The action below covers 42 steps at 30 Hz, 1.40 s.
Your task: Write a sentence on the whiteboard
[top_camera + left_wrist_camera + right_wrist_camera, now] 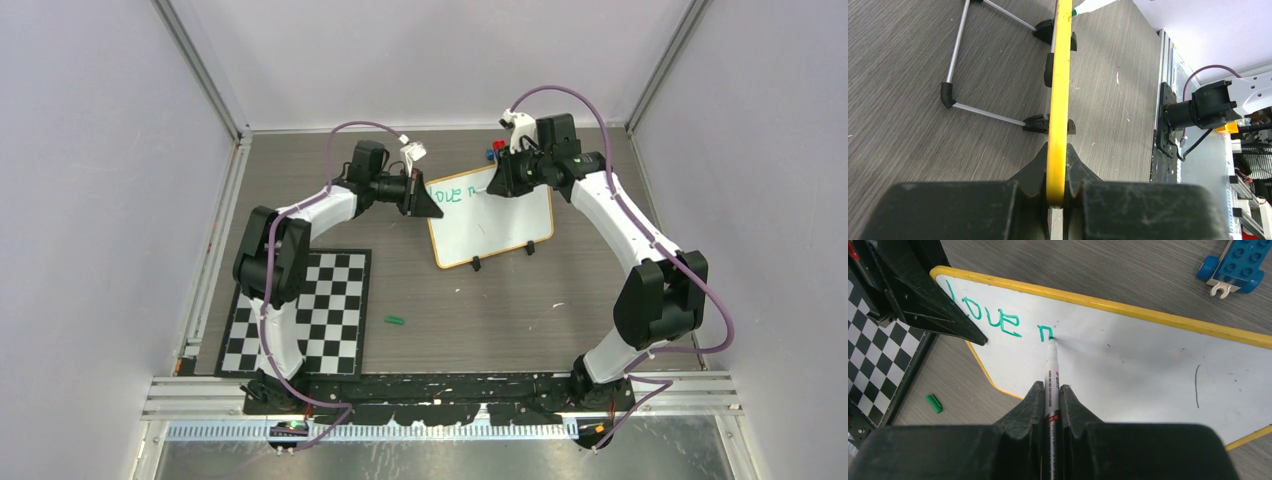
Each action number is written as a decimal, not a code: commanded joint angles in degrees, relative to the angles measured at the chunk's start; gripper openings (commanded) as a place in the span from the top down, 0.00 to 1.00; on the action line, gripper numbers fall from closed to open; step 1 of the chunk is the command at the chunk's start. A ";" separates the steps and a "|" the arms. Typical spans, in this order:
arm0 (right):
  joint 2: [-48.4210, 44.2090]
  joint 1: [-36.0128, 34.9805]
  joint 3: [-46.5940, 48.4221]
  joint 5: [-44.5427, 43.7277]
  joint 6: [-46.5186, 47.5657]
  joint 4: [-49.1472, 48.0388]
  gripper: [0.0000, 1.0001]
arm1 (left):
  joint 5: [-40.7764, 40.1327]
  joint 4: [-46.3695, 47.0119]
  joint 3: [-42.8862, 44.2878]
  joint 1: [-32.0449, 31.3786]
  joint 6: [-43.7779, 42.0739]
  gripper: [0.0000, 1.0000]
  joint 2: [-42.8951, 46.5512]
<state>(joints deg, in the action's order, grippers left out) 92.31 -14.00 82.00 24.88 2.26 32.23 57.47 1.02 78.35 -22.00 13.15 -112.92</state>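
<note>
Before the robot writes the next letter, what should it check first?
1. Left claw shut on the whiteboard edge: ok.
2. Right claw shut on the marker: ok.
3. Marker tip touching the board at the end of the green writing: ok.
4. Bare white space further along to write on: ok.
5. Cap off, lying on the table: ok.
6. How hard the tip presses: cannot tell.

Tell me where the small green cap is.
In the top view the small green cap lies on the table just right of the checkerboard mat, on the near side of the whiteboard.
</note>
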 commanded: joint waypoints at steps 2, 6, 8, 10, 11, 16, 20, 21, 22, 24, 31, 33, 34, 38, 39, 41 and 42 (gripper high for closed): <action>0.51 0.39 3.88 -2.74 -0.13 -2.71 1.00 | -1.79 -1.28 -0.91 0.11 -1.19 1.00 -0.04; 0.78 0.57 3.97 -2.82 -0.33 -2.72 1.00 | -1.80 -1.28 -0.93 0.11 -1.19 1.00 0.05; 0.80 0.77 3.81 -2.99 -0.32 -2.65 1.00 | -1.82 -1.28 -0.94 0.11 -1.28 1.00 -0.01; 0.60 1.02 3.34 -3.09 -0.20 -2.57 1.00 | -1.84 -1.28 -0.92 0.11 -1.28 1.00 -0.01; 0.44 1.08 2.98 -3.27 -0.16 -2.61 1.00 | -1.82 -1.28 -0.93 0.11 -1.30 1.00 0.01; -0.47 2.06 1.32 -3.59 0.32 -2.40 1.00 | -1.88 -1.30 -0.98 0.11 -1.02 1.00 -0.10; -0.80 2.05 0.12 -2.49 0.47 -1.85 1.00 | -1.81 -1.28 -0.87 0.11 -1.02 1.00 -0.36; -0.78 2.01 -0.09 -2.14 0.42 -1.82 1.00 | -1.83 -1.28 -0.81 0.11 -1.02 1.00 -0.43; -0.81 2.01 -0.32 -1.92 0.38 -1.73 1.00 | -1.78 -1.28 -0.80 0.11 -1.02 1.00 -0.45; -0.74 1.84 -0.69 -1.59 0.42 -1.58 1.00 | -1.84 -1.28 -0.75 -0.02 -1.00 1.00 -0.44; -1.10 1.44 -0.19 -1.86 0.92 -1.12 1.00 | -1.88 -1.28 -0.81 -0.14 -1.02 1.00 -0.39; -1.53 1.54 0.53 -1.70 0.86 -1.03 1.00 | -1.86 -1.28 -0.83 -0.15 -1.02 1.00 -0.38; -1.86 1.60 0.77 -1.41 0.63 -1.03 1.00 | -1.84 -1.28 -0.90 -0.15 -1.02 1.00 -0.32; -3.16 3.33 1.60 1.73 -1.98 -1.16 1.00 | -1.75 -1.28 -0.81 -0.18 -0.95 1.00 -0.36; -3.31 3.78 1.67 2.37 -2.15 -1.18 1.00 | -1.71 -1.32 -0.79 -0.23 -0.87 1.00 -0.43; -3.60 4.27 1.42 2.19 -3.71 -1.29 1.00 | -1.59 -1.32 -0.74 -0.24 -0.61 1.00 -0.45; -3.64 4.25 1.15 1.74 -3.74 -1.43 1.00 | -1.58 -1.29 -0.73 -0.24 -0.58 1.00 -0.44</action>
<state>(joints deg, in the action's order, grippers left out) 91.72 -10.90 81.54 26.02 0.69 32.67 57.23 1.32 78.17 -22.02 12.95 -112.95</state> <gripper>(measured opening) 0.171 0.065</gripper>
